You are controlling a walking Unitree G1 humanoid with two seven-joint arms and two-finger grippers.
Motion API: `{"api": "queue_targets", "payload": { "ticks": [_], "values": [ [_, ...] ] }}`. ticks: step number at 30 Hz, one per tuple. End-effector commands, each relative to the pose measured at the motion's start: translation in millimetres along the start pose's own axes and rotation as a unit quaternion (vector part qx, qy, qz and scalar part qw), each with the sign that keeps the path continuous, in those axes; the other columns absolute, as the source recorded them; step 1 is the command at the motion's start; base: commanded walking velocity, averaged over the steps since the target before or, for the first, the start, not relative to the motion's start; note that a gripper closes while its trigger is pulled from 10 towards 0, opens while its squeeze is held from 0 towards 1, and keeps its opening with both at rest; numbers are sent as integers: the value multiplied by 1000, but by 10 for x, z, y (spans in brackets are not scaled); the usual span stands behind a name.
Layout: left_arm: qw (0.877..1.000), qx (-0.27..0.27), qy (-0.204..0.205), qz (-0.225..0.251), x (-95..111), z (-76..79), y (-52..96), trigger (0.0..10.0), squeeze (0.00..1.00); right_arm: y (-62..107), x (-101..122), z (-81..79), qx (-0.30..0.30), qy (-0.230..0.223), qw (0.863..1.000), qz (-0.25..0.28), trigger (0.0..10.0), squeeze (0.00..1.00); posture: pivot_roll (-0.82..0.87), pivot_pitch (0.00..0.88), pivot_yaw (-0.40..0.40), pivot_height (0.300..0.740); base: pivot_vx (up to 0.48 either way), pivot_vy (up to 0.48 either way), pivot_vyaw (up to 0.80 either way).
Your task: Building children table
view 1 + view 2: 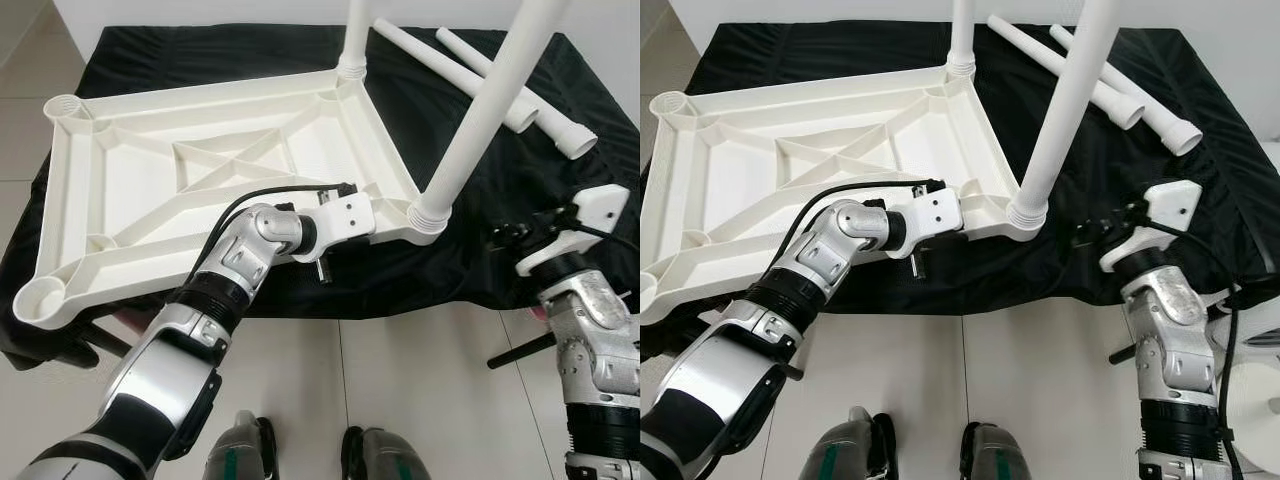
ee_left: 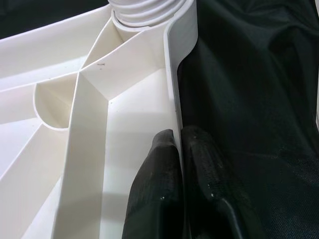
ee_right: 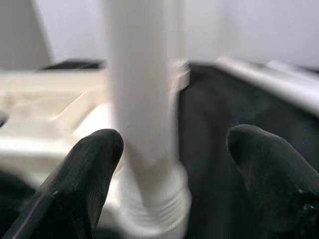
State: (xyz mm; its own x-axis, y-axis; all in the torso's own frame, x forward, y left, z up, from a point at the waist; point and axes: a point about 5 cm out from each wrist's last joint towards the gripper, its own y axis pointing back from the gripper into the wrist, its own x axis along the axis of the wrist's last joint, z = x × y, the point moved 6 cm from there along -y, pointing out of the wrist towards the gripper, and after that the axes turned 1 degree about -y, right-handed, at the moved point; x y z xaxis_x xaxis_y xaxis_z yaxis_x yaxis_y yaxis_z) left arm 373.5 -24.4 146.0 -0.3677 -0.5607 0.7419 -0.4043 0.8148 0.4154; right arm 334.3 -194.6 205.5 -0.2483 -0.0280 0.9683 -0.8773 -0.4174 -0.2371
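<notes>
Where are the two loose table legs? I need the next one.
Both loose legs lie on the black cloth at the far right, beyond the upturned tabletop.

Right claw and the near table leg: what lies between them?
Only bare black cloth separates the open right claw from the near leg, as the right eye view shows.

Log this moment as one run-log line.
left end effector: shut on tabletop rim | right end effector: open near fitted leg | two legs fitted
</notes>
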Motion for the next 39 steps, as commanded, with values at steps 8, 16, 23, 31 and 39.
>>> {"api": "queue_targets", "payload": {
  "ticks": [8, 16, 23, 31, 39],
  "values": [
    [1000, 9, -9, -2, 22, 72, -64, 10000, 0, -16, -155, -155, 59, -18, 998, -32, 10000, 0, -32, 103, -52, 740, 0, 0, 0],
    [1000, 4, -15, 12, 108, 123, -71, 10000, 0, -310, 1, 145, 8, 7, 1000, 13, 10000, 0, -25, 100, -51, 740, 0, 0, 0],
    [1000, 7, -16, 11, 125, 121, -79, 10000, 0, -522, 58, 131, 28, 4, 999, 21, 10000, 0, -17, 107, -48, 740, 0, 0, 0],
    [1000, 12, -23, 11, 164, 113, -94, 10000, 0, -548, -159, 70, 82, 10, 996, -33, 10000, 0, -11, 118, -55, 740, 0, 0, 0],
    [999, 17, -26, 15, 207, 100, -106, 10000, 0, -473, -278, 45, 113, 11, 992, -57, 10000, 0, -18, 120, -56, 740, 0, 0, 0]
  ]
}}
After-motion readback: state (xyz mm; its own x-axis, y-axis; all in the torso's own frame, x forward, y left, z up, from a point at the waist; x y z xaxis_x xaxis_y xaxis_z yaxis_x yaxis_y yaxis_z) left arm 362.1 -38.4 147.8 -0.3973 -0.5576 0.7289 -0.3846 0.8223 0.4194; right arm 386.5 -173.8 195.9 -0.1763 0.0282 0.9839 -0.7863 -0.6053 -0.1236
